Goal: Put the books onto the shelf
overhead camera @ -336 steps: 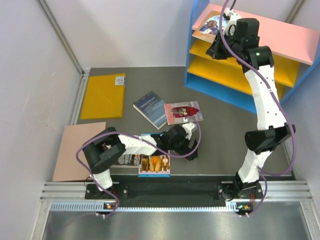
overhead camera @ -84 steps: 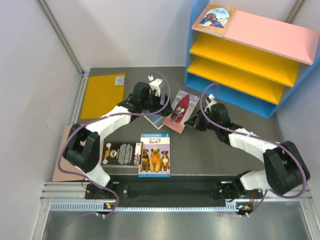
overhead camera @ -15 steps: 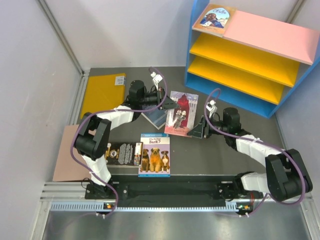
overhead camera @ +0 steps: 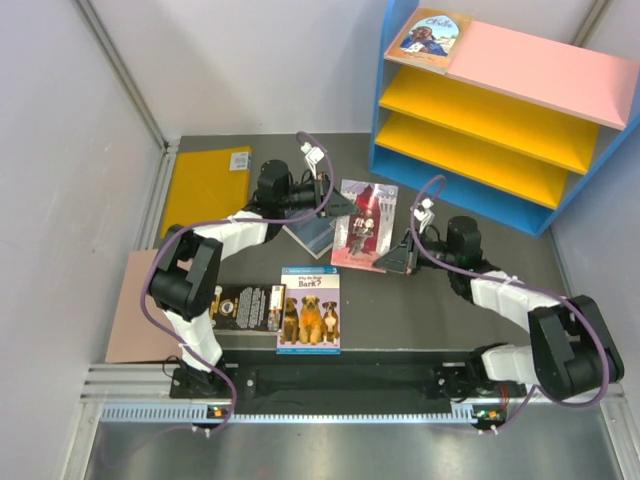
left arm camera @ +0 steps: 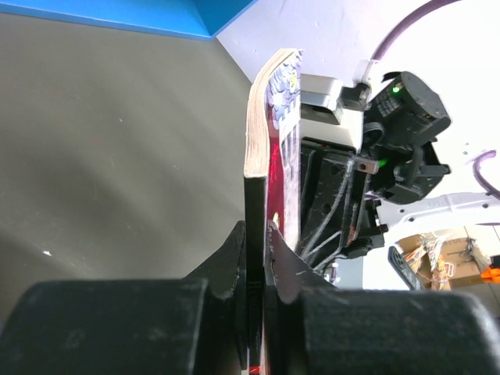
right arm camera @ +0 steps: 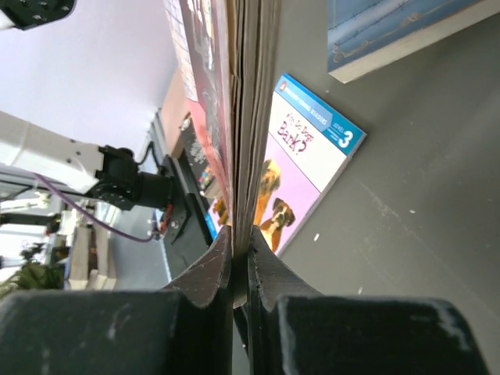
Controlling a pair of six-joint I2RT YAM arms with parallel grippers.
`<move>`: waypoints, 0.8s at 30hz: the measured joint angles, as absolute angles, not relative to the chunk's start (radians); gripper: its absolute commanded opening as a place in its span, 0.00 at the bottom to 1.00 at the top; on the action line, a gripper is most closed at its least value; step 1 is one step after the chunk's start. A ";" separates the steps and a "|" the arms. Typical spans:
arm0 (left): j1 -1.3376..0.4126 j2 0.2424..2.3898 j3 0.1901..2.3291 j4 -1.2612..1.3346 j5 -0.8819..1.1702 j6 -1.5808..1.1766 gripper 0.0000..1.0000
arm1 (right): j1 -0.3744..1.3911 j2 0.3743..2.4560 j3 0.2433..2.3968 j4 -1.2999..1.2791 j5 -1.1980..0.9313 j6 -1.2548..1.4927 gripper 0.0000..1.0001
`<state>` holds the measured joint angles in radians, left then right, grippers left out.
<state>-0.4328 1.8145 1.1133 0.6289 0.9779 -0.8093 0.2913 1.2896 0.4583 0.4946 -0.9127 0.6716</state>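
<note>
The red-and-white book (overhead camera: 362, 225) is held tilted up off the floor between both arms. My left gripper (overhead camera: 335, 206) is shut on its left edge, and my right gripper (overhead camera: 396, 258) is shut on its lower right edge. The book's edge (left arm camera: 262, 141) runs between the left fingers (left arm camera: 256, 234); its pages (right arm camera: 246, 94) are pinched by the right gripper (right arm camera: 241, 238). The dog book (overhead camera: 310, 310) and the black book (overhead camera: 243, 307) lie near the front. The navy book (overhead camera: 305, 233) lies partly under the left arm. A tan book (overhead camera: 428, 36) rests on top of the shelf (overhead camera: 500, 110).
A yellow flat sheet (overhead camera: 207, 190) lies at the back left and a pinkish-brown board (overhead camera: 140, 305) at the front left. White walls close in both sides. The dog book (right arm camera: 301, 168) lies to the front left of the right gripper.
The right gripper has closed on the red-and-white book's edge; half a second ago its jaws stood apart. The book sits a little higher. The left arm has barely moved in that half second.
</note>
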 measured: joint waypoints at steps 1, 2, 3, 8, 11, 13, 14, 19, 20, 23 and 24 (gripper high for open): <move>-0.433 1.814 1.114 0.625 0.978 -0.807 0.39 | 0.291 1.275 0.460 0.468 -0.904 0.662 0.00; -0.433 1.814 1.116 0.621 0.974 -0.802 0.47 | 0.291 1.259 0.461 0.445 -0.898 0.651 0.00; -0.434 1.814 1.118 0.613 0.967 -0.791 0.57 | 0.291 1.231 0.469 0.394 -0.887 0.633 0.00; -0.419 1.779 1.119 0.506 0.877 -0.707 0.92 | 0.291 1.111 0.564 0.169 -0.801 0.546 0.00; -0.397 1.718 1.087 0.474 0.802 -0.667 0.96 | 0.291 1.059 0.657 0.064 -0.746 0.498 0.00; -0.380 1.670 1.057 0.452 0.752 -0.646 0.97 | 0.291 1.040 0.727 -0.006 -0.717 0.469 0.00; -0.374 1.648 1.043 0.440 0.731 -0.633 0.97 | 0.291 1.037 0.754 -0.025 -0.706 0.458 0.00; -0.356 1.591 0.956 0.410 0.652 -0.582 0.99 | 0.291 1.043 0.940 -0.181 -0.670 0.379 0.00; -0.358 1.590 0.936 0.407 0.645 -0.577 0.99 | 0.291 1.049 0.978 -0.201 -0.667 0.364 0.00; -0.367 1.591 0.830 0.411 0.630 -0.573 0.99 | 0.291 1.071 1.080 -0.247 -0.654 0.337 0.00; -0.372 1.596 0.794 0.417 0.629 -0.574 0.99 | 0.291 1.082 1.112 -0.258 -0.649 0.331 0.00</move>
<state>-0.3721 1.5959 0.7937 0.4171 0.6292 -0.5743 0.2913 1.0817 1.1118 -0.2577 -0.6495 0.3309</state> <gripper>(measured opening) 0.991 0.031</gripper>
